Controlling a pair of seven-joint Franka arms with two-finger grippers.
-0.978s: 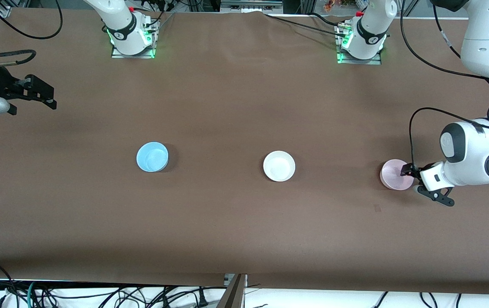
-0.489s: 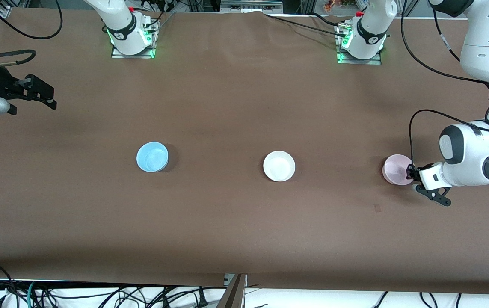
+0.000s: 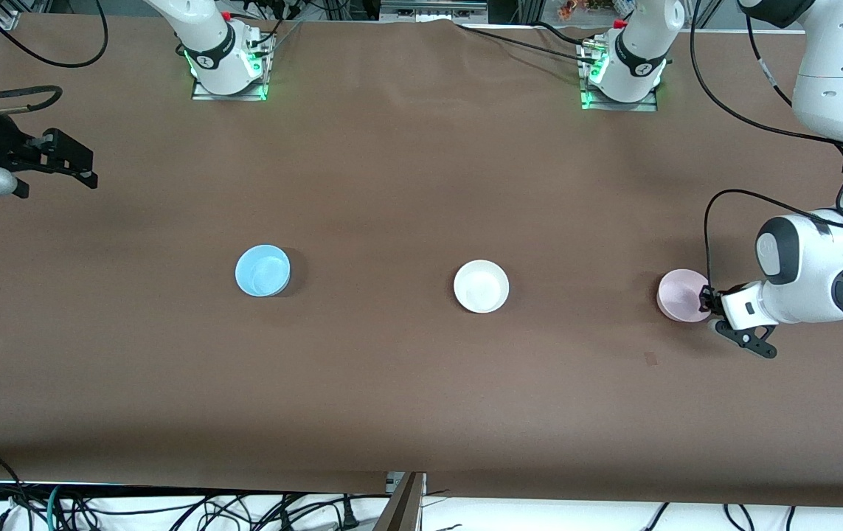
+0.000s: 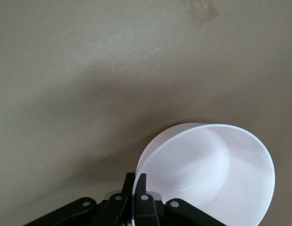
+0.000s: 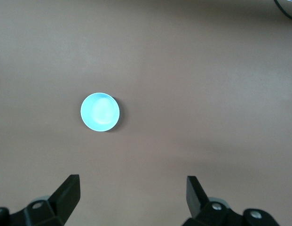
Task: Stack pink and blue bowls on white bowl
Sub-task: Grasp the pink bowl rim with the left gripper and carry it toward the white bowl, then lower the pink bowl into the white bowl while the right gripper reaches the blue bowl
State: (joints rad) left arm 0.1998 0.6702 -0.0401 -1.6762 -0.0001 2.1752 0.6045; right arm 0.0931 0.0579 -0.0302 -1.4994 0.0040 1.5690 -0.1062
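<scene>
Moved: pink bowl [image 3: 681,295], still on the table – left gripper [image 3: 704,299] clamped on its rim.
Right gripper [image 3: 89,166]: waited, fingers apart.
Blue bowl [image 3: 262,271], white bowl [image 3: 481,286]: unmoved – apart.

Even overhead light, soft shadows, sharp focus, washed-out wrist views.

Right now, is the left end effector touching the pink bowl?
Touching. The left wrist view shows the left end effector shut on the pink bowl, its rim pinched between the fingers with no gap.
</scene>
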